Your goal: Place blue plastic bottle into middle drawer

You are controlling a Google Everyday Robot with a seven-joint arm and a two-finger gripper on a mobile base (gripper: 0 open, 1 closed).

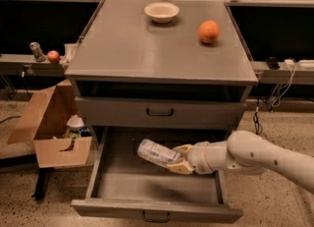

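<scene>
Above the open middle drawer (156,206), the blue plastic bottle (156,152) is held tilted by the gripper (179,159), fingers closed on it.

Gripper (175,159) clasps blue plastic bottle (154,152) abv open middle drawer (157,209).

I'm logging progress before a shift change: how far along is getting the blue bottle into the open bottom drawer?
Done: the middle drawer is pulled open and the blue plastic bottle is gripped. In hand: the pincer, reaching in from the right, holds the bottle sideways above the drawer floor. Left: lower it, release, and back out.
</scene>
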